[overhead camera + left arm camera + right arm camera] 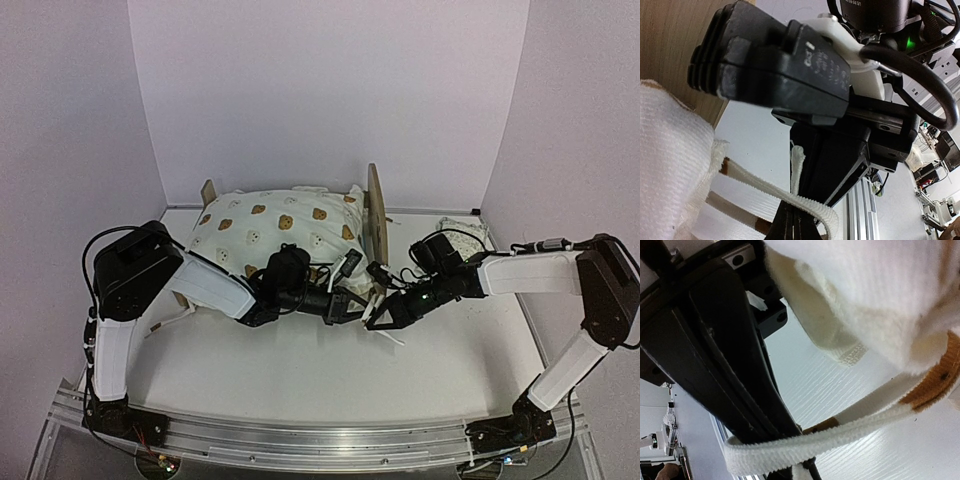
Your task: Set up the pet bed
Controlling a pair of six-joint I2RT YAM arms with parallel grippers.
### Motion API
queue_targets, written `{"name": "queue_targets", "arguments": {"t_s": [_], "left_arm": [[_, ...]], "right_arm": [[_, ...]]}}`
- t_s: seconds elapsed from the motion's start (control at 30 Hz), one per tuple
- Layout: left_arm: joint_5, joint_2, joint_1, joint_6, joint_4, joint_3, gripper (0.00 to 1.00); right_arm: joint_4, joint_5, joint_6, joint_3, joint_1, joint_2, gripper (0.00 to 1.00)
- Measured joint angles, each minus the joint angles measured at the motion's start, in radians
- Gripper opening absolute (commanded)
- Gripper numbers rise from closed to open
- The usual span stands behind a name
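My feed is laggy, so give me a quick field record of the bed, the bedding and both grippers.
pet bed: back of table, headboard on right
quilt: draped over bed, covering its top
pillow: on table beyond headboard, off bed
left gripper: shut on quilt trim by headboard's near end
right gripper: shut on same trim, tips meeting the left's

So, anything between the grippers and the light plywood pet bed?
Yes: the cream bear-print quilt drapes over the pet bed, and left gripper and right gripper are each shut on its white ribbed trim beside the headboard.
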Motion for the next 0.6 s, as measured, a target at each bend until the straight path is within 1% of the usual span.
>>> {"name": "queue_targets", "arguments": {"t_s": [0.07, 0.1, 0.17, 0.33, 0.47, 0.53, 0.6], "left_arm": [[-0.004, 0.000, 0.000, -0.002, 0.000, 0.000, 0.00], [-0.008, 0.000, 0.000, -0.002, -0.001, 0.000, 0.00], [-0.019, 0.000, -0.001, -0.002, -0.002, -0.001, 0.00], [-0.039, 0.000, -0.002, -0.003, -0.002, -0.002, 0.00], [-0.049, 0.000, -0.002, -0.006, -0.002, -0.003, 0.00], [-0.049, 0.000, -0.002, -0.009, -0.002, -0.003, 0.00], [-0.049, 0.000, -0.002, -0.015, -0.001, -0.003, 0.00]], "right_arm": [[0.000, 0.001, 0.003, 0.000, 0.000, -0.001, 0.35], [0.000, 0.001, 0.002, -0.001, 0.001, -0.003, 0.42], [0.001, 0.002, 0.003, -0.007, 0.001, -0.012, 0.48], [0.000, 0.000, 0.009, -0.050, 0.001, -0.057, 0.50], [0.000, 0.001, 0.009, -0.073, 0.001, -0.063, 0.50], [0.000, 0.001, 0.009, -0.081, 0.001, -0.063, 0.48], [0.000, 0.001, 0.008, -0.088, 0.001, -0.063, 0.41]]}}
